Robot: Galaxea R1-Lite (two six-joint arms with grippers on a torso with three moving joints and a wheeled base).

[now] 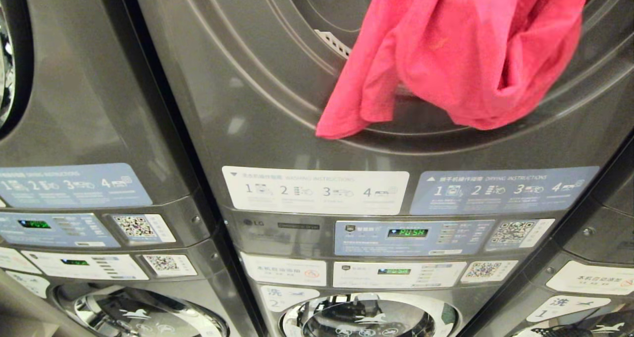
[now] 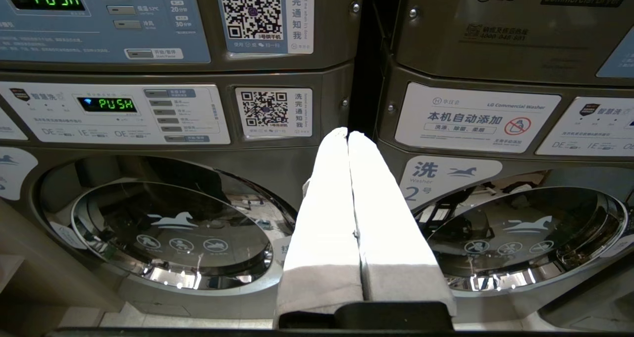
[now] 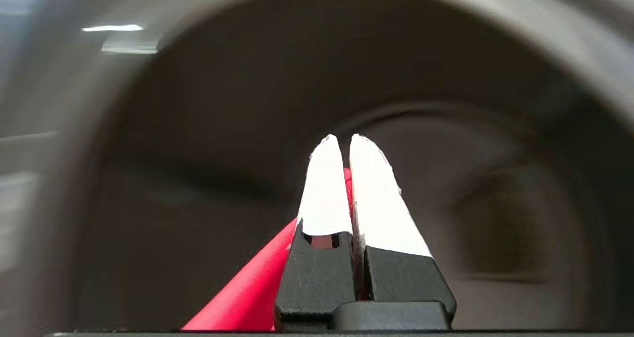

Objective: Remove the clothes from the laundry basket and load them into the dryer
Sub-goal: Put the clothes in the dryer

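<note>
Overhead, "LG" badge (image 1: 250, 222), "PUSH" display (image 1: 407, 233)

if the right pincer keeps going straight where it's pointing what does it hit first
Probably nothing near: the right pincer, shut on the pink garment, points into the open dryer drum. The first thing it met would likely be the drum's back wall, though blur hides the depth.

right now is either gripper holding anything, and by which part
The right gripper is shut on the pink cloth, pinching a fold of it between its fingers at the dryer opening. The left gripper is shut and empty.
</note>
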